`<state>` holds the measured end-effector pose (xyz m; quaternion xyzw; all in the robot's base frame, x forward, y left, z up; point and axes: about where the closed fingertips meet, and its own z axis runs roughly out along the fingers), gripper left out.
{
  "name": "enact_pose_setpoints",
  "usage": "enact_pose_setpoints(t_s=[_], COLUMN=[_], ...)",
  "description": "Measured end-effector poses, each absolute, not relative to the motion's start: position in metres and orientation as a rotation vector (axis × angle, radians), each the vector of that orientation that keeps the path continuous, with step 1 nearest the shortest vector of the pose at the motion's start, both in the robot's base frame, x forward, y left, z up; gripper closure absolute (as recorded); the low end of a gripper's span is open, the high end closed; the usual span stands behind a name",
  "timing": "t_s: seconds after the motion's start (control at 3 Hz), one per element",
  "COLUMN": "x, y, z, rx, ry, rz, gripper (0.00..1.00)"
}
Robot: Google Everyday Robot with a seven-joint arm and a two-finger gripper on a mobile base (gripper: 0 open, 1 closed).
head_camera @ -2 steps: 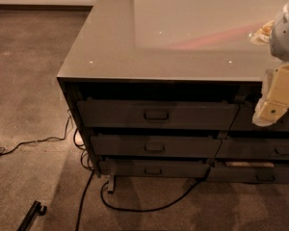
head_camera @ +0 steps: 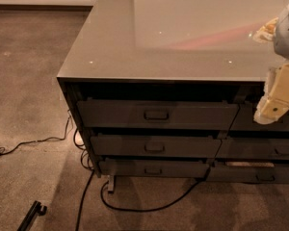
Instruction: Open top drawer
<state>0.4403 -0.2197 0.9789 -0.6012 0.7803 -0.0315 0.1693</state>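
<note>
Cream gripper (head_camera: 269,110) hangs right of the top drawer (head_camera: 115,113), clear of its handle (head_camera: 156,115); it is fully open.

1 glossy grey cabinet top (head_camera: 183,37). Left stack: 3 dark grey-brown drawer fronts (head_camera: 120,146), wide top drawer (head_camera: 115,114) included, 3 small metal loop handles (head_camera: 154,147). Right stack (head_camera: 253,148): 3 fronts. 1 cream gripper (head_camera: 266,114), right edge, before right stack.
</note>
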Motion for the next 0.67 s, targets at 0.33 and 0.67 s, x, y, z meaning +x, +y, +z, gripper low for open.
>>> enact_pose_setpoints(t_s=[0.33,0.67], x=[0.445,0.450], y=[-0.214,-0.200], z=[0.957,0.929], rx=[-1.739,-1.778], ry=[2.163,2.123], rz=[0.006,0.120], gripper=[0.00,0.00])
